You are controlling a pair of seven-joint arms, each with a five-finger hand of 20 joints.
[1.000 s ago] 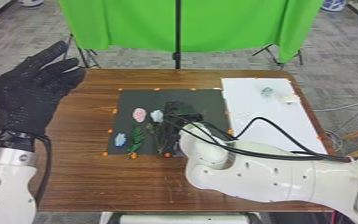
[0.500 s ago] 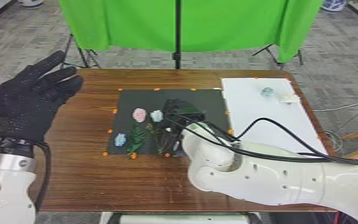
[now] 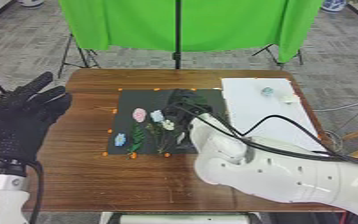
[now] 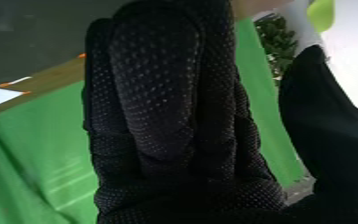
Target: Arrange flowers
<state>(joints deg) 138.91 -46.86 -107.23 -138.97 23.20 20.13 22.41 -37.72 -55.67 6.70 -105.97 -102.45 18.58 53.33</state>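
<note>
Head view: the right hand (image 3: 182, 104) is extending over the black mat (image 3: 136, 98), just beside the pale blue flower (image 3: 157, 116) and white flower (image 3: 167, 125). The pink flower (image 3: 140, 115) and blue flower (image 3: 119, 139) are lying farther left. Left of the counter (image 3: 87, 175), the left hand (image 3: 23, 117) is holding relaxed, parted fingers. Right wrist view: the right hand (image 4: 162, 125) is keeping its fingers straight, pressed together, thumb apart.
</note>
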